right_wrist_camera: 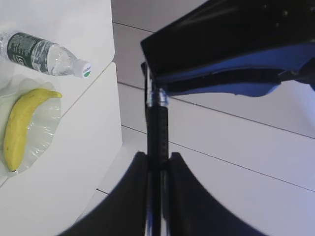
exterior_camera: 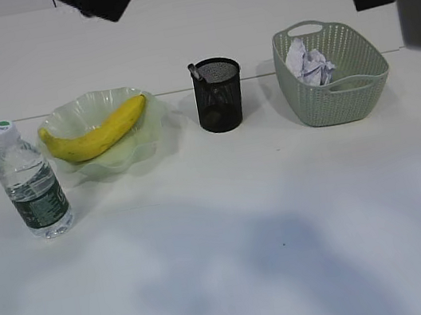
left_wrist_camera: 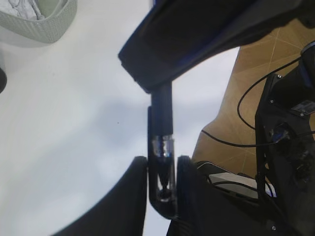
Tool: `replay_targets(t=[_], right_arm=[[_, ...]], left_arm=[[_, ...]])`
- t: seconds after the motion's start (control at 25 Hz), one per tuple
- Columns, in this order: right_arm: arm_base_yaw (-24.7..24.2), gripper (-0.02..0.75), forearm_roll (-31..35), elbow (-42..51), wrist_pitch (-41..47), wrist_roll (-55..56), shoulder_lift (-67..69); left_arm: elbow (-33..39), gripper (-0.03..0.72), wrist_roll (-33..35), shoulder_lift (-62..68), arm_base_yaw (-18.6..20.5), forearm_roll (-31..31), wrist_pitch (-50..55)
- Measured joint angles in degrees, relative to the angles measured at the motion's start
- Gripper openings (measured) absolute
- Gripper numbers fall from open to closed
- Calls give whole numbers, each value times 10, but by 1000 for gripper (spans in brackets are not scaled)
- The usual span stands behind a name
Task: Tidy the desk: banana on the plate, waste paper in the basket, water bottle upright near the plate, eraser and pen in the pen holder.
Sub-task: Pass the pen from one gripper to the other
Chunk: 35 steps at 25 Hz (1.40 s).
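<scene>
Pen (left_wrist_camera: 162, 113) spans both my jaws in mid-air: the left jaws grip one end, the right jaws clench the other. For a clean handover, I judge one side must hold firm before the other lets go, then lower the pen upright into the mesh pen holder (exterior_camera: 220, 99), which stands on the tabletop (exterior_camera: 229, 267) between plate (exterior_camera: 154, 134) and basket (exterior_camera: 347, 106).

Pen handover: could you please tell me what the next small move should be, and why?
Probably the left gripper should open and back away. It and the right gripper both clamp the same pen above the table, so letting go would free the right one to carry it to the holder.
</scene>
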Motion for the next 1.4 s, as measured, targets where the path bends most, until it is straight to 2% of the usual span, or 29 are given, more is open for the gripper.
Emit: replay_targets(t=[0.36,0.48,0.72,1.0,1.16,1.4], right_arm=[[0,59,13,0,-11,0,0],[0,59,13,0,-11,0,0],[0,59,14,0,-16,17,9],[0,59,20,18,-65,68,12],[0,58,83,33,-104,103,15],[0,58,274,53,-182,110,19]], left_arm=[[0,310,14,0,0,0,0],[0,323,16,0,0,7,0],[0,329,17,-5,0,66,0],[0,330,19,-24,0,131,0],[0,330,19,-24,0,157,0],[0,330,19,-24,0,178,0]])
